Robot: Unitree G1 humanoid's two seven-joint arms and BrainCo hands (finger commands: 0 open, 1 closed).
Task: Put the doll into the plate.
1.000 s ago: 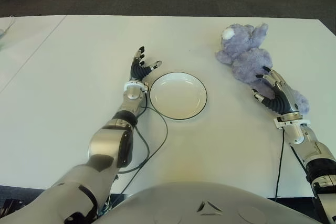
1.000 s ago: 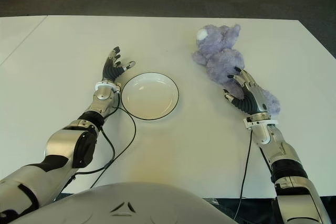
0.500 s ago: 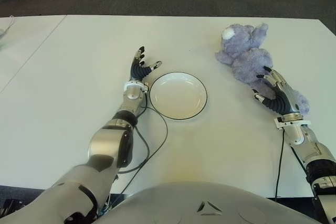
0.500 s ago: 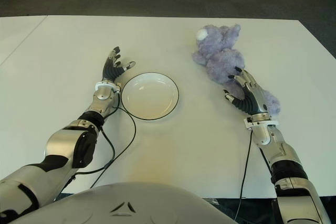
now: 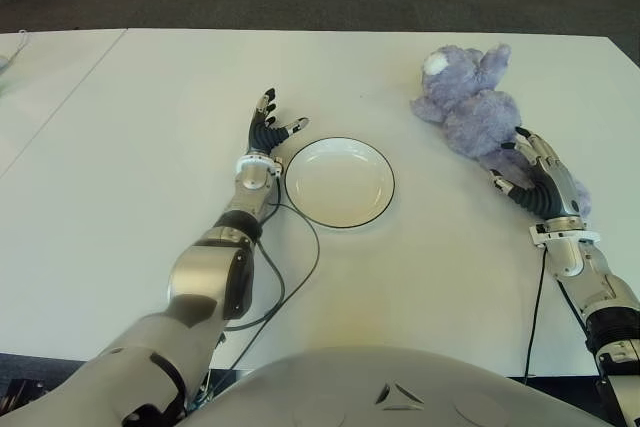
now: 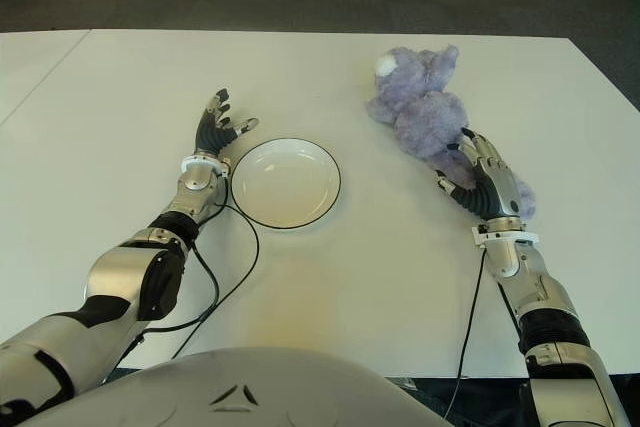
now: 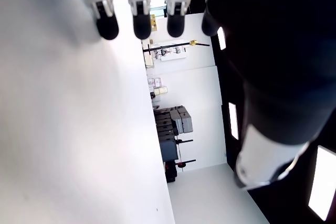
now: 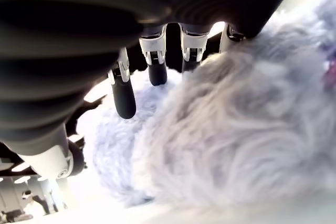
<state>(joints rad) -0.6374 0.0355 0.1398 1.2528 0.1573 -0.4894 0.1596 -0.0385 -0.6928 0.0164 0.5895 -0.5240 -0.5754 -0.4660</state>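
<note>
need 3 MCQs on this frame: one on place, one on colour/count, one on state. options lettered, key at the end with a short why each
1. Where does the doll lie relative to the plate?
A. in the plate
B. on the table, to the plate's right
C. to the plate's left

2. What colour is the doll?
A. pale purple
B. green
C. red

3. What is the right hand doing?
A. holding the doll lifted over the plate
B. open at the doll, fingers extended over its fur, no closed grasp
C. lying flat in the plate

Key:
1 B: the eye views show the doll on the white table right of the plate, which holds nothing.
2 A: its fur is pale purple with a white patch on the head.
3 B: the right wrist view shows extended fingers over the fur, not wrapped round it.

The left hand shows open beside the plate's left edge.
</note>
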